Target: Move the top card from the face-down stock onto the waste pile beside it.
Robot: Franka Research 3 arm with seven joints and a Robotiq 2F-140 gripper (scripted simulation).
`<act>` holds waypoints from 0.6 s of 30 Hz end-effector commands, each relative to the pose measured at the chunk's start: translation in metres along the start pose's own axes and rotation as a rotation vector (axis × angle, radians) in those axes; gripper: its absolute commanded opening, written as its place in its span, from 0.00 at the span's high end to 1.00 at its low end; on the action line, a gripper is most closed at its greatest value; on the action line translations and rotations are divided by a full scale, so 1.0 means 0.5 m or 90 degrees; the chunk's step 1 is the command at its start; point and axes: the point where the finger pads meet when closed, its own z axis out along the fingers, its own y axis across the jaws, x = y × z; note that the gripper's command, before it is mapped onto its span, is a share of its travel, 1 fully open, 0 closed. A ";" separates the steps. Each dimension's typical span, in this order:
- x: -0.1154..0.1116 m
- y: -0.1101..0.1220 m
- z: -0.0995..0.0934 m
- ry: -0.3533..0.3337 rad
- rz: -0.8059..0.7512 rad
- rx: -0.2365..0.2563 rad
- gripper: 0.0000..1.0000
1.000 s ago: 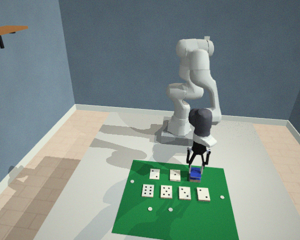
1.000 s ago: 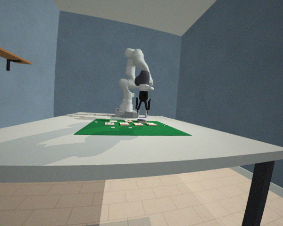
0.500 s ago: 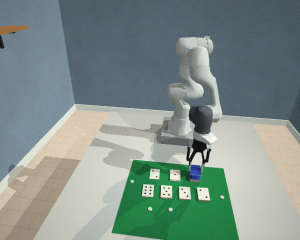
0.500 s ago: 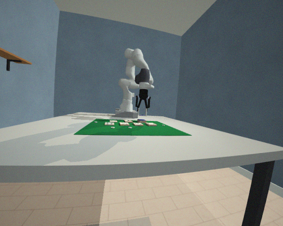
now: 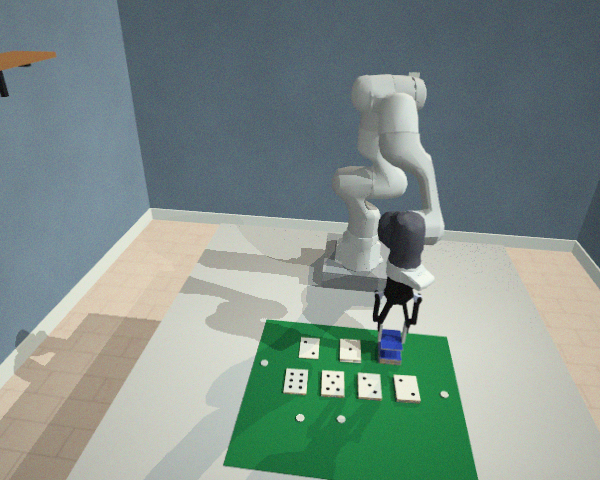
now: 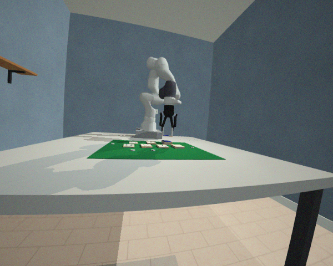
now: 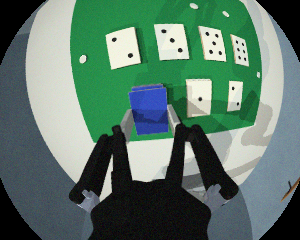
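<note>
We see a white table (image 6: 247,174) in a blue-walled room, a green mat (image 5: 434,439) on it. The claw (image 5: 392,334) grips a blue card (image 5: 390,341), lifted just above the stack (image 5: 389,356) at the mat's far edge.

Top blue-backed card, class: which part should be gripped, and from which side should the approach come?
Grip the top card by its two long edges, coming straight down. It lies flat and thin, and the neighbouring piles stand apart, so both edges are free. The end effector pinches it this way, just above the stock.
</note>
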 end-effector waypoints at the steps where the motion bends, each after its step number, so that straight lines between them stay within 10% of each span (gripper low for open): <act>1: -0.002 -0.001 -0.001 -0.001 -0.002 0.001 0.57; 18: -0.002 0.024 -0.001 -0.001 -0.003 0.001 0.57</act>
